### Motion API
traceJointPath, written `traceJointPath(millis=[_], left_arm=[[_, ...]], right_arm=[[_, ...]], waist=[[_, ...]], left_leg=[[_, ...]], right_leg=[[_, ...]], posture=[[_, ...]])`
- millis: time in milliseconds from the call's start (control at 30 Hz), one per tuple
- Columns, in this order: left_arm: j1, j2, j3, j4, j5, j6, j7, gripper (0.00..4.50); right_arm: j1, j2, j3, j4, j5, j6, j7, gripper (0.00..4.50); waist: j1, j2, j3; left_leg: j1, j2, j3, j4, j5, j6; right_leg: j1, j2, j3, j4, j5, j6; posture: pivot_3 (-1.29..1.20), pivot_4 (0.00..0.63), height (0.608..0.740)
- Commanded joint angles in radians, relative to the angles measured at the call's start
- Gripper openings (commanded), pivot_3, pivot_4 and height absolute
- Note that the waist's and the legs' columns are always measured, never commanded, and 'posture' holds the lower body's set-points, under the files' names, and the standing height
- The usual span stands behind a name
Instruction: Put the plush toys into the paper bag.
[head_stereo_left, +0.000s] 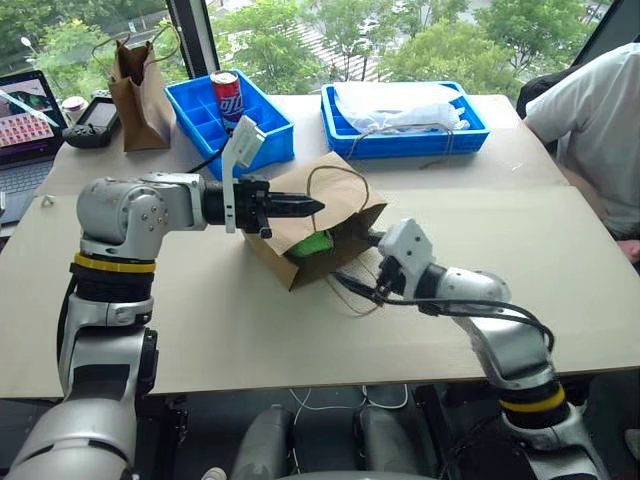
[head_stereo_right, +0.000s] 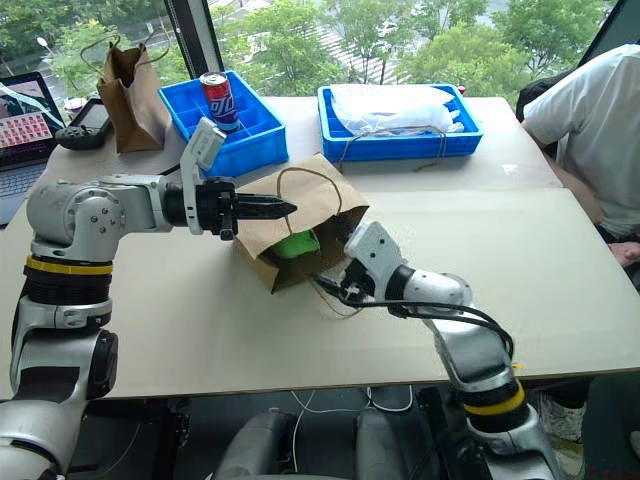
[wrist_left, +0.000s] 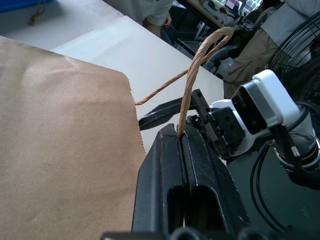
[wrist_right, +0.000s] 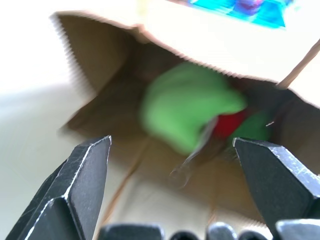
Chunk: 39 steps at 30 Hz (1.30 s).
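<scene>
The wide brown paper bag (head_stereo_left: 345, 200) lies on its side in the middle of the table, its mouth facing me. My left gripper (head_stereo_left: 316, 207) is shut on the bag's twine handle (wrist_left: 197, 60) and holds the upper edge of the mouth up. Inside the bag lie the light-green plush (wrist_right: 187, 105) and, behind it, a bit of the red chili plush (wrist_right: 231, 122). The green one also shows through the mouth (head_stereo_left: 315, 243). My right gripper (wrist_right: 172, 142) stands open just outside the mouth, with nothing between its fingers.
At the back stand a blue divided bin (head_stereo_left: 205, 110) with a cola can (head_stereo_left: 227, 95) and a blue tray (head_stereo_left: 400, 140) holding a white plastic bag. A narrower dark paper bag (head_stereo_left: 140, 85), a controller and a laptop are back left. A person (head_stereo_left: 590, 120) sits at the right.
</scene>
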Motion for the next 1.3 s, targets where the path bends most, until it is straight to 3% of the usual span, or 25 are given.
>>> traceJointPath(millis=[33, 300, 400, 533, 700, 767, 1067, 1300], left_arm=[[-0.045, 0.006, -0.008, 0.01, 0.014, -0.043, -0.028, 0.0], [-0.058, 0.013, -0.019, 0.024, 0.028, -0.063, -0.043, 0.0], [-0.056, 0.021, -0.012, 0.019, 0.029, -0.061, -0.042, 0.0], [-0.05, 0.027, -0.009, 0.01, 0.029, -0.057, -0.041, 0.0], [-0.051, 0.032, -0.002, 0.019, 0.035, -0.068, -0.039, 0.0], [-0.052, 0.037, 0.001, 0.025, 0.039, -0.074, -0.04, 0.0], [-0.05, 0.032, 0.041, 0.045, 0.049, -0.119, 0.008, 0.0], [-0.015, 0.037, 0.077, 0.014, 0.042, -0.116, 0.051, 0.0]], right_arm=[[0.025, -0.043, 0.017, -0.05, -0.001, 0.071, 0.0, 4.36], [0.013, 0.028, 0.167, 0.074, -0.117, 0.064, -0.112, 4.36], [0.009, 0.051, 0.194, 0.116, -0.157, 0.049, -0.149, 3.64], [0.002, 0.054, 0.196, 0.112, -0.176, 0.038, -0.155, 2.36], [-0.031, 0.013, 0.112, 0.091, -0.138, 0.061, -0.114, 0.54], [-0.053, -0.008, 0.088, 0.084, -0.131, 0.058, -0.1, 0.02], [-0.309, -0.093, -0.027, 0.045, -0.107, 0.017, -0.044, 0.02], [-0.458, -0.088, 0.0, 0.019, -0.072, 0.033, 0.017, 0.02]], waist=[[0.0, 0.0, 0.0], [-0.002, 0.0, 0.0], [-0.001, 0.0, 0.0], [0.001, 0.0, 0.0], [0.001, 0.0, 0.0], [0.0, 0.0, 0.0], [-0.001, 0.0, 0.0], [0.0, 0.0, 0.0]], left_leg=[[0.0, 0.0, 0.0, 0.0, 0.0, 0.0], [0.0, 0.001, 0.001, 0.0, 0.0, 0.0], [0.0, 0.001, 0.001, 0.0, 0.0, 0.0], [0.0, 0.001, 0.001, 0.001, 0.0, 0.0], [0.0, 0.001, 0.001, 0.001, 0.0, 0.0], [0.0, 0.001, 0.001, 0.001, 0.0, 0.0], [0.0, 0.002, 0.001, 0.001, 0.0, 0.0], [-0.001, 0.001, 0.001, 0.0, 0.0, 0.0]], right_leg=[[0.0, 0.0, 0.0, 0.0, 0.0, 0.0], [-0.001, 0.002, 0.0, 0.0, 0.0, 0.0], [0.0, 0.001, 0.0, 0.0, 0.0, 0.0], [0.001, 0.001, 0.0, 0.0, 0.0, 0.0], [0.0, 0.001, 0.0, 0.0, 0.0, 0.0], [0.0, 0.001, 0.0, 0.0, 0.0, 0.0], [-0.001, 0.001, 0.0, 0.0, 0.0, 0.0], [-0.001, 0.001, 0.0, 0.0, 0.0, 0.0]], posture=[[0.0, 0.15, 0.74], [0.0, 0.15, 0.74], [0.0, 0.15, 0.74], [0.0, 0.15, 0.74], [0.0, 0.15, 0.74], [0.0, 0.15, 0.74], [0.0, 0.15, 0.74], [0.0, 0.15, 0.74]])
